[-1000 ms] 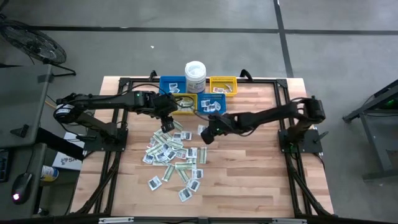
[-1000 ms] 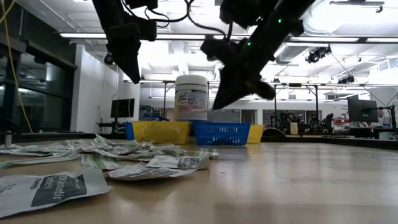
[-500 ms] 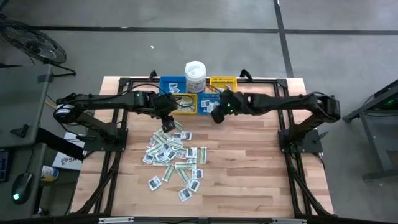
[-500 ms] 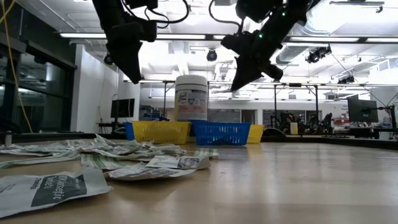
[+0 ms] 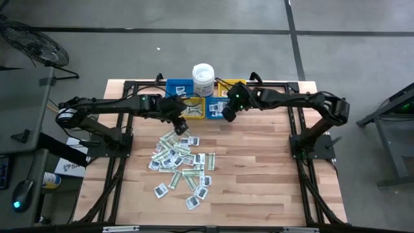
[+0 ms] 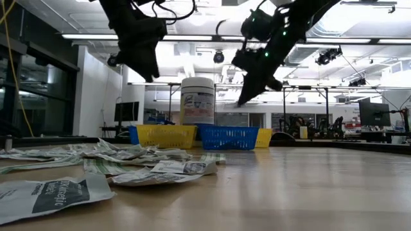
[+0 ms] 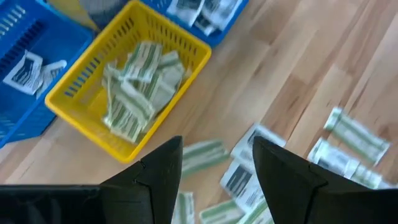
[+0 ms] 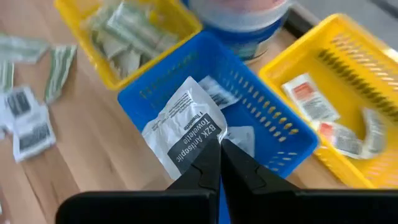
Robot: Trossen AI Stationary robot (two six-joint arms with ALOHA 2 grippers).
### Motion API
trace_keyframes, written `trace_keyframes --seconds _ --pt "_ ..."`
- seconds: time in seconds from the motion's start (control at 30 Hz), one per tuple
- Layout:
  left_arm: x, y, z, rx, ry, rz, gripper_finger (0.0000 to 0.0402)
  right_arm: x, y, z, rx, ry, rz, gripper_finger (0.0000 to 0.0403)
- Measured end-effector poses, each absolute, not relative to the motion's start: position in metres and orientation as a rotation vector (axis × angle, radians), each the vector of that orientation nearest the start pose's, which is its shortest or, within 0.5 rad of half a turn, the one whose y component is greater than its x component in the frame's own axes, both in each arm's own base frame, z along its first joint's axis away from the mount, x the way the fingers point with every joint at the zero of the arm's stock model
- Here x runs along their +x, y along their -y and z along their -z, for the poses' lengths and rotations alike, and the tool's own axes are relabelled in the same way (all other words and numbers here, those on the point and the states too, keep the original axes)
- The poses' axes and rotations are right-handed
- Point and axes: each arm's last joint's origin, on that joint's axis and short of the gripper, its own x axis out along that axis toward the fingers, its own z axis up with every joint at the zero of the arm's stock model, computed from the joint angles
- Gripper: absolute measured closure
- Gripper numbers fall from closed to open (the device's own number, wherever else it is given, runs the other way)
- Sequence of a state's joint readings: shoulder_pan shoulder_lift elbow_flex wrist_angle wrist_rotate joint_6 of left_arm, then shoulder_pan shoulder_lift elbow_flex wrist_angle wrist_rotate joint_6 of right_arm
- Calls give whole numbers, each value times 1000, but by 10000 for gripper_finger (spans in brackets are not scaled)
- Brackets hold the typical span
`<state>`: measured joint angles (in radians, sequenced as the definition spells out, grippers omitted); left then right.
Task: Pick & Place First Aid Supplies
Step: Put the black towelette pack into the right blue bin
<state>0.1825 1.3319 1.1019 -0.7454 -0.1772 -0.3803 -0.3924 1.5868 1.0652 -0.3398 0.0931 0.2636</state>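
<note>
Wooden desk (image 5: 259, 168) carries the loose packets (image 5: 180, 162) heaped at centre. Right tool (image 8: 219, 163), pinching a white towelette packet (image 8: 185, 132), hangs over the blue bin (image 8: 261, 118) at twelve o'clock, evidently for sorting. Left tool (image 7: 214, 163), spread and empty, hovers above the heap.

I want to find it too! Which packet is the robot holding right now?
Find the white tub at the table's back edge, then the blue bin beside it. Above that bin, the right gripper pinches a white square packet with a dark label, the only one in the air.
</note>
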Motion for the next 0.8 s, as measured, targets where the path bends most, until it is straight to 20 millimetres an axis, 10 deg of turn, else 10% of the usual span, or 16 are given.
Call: trace_keyframes --seconds 0.8 --pt "260 -53 -284 -514 -841 -588 207 311 166 -189 409 -805 455 387"
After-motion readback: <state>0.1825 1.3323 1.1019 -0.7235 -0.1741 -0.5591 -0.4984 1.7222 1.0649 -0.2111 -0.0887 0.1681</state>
